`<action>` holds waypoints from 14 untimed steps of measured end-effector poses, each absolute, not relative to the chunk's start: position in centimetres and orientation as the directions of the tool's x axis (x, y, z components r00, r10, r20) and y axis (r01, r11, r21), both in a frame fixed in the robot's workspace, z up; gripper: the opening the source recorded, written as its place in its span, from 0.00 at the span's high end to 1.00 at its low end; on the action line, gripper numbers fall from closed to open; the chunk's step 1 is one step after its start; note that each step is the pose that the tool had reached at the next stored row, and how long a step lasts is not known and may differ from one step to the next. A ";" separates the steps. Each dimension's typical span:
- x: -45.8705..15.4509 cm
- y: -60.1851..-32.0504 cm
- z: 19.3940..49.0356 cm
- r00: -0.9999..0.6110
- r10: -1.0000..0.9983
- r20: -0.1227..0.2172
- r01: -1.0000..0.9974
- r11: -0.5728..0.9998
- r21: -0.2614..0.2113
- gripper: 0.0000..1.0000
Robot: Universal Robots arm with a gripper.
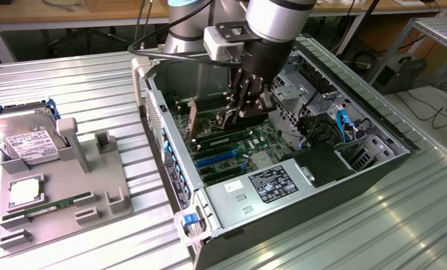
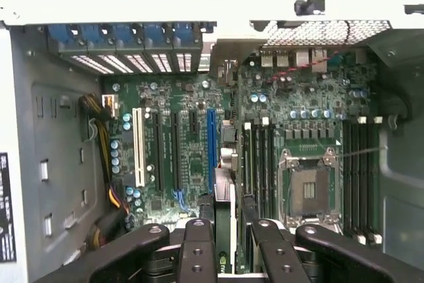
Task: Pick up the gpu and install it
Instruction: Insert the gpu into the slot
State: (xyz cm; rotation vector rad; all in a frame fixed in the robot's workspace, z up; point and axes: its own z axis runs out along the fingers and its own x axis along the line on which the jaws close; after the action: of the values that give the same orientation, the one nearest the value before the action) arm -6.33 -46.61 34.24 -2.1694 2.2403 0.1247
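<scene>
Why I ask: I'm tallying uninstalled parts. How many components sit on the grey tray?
3: a hard drive propped at the tray's far end, a processor flat mid-tray, a green memory stick near the front edge. None seems hidden.

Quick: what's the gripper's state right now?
Gripper: closed on the gpu, held edge-on above the motherboard.

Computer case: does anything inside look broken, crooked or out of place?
Nothing looks damaged or spilled. The gpu sits straight in the gripper over the motherboard; the processor socket is empty, with no chip in it.
</scene>
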 end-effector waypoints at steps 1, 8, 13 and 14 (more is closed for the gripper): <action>-6.5 -46.6 34.0 -0.032 -0.997 -0.070 -0.999 0.029 0.043 0.74; -7.0 -47.0 32.0 -0.012 -0.997 -0.070 -0.999 0.009 0.043 0.74; -7.1 -47.1 31.0 0.002 -0.998 -0.071 -0.999 -0.005 0.043 0.74; -7.1 -47.1 30.9 0.004 -0.998 -0.070 -0.999 -0.007 0.043 0.74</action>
State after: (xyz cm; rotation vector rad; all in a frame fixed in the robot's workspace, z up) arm -7.12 -47.09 30.86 -2.2122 2.1999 0.1254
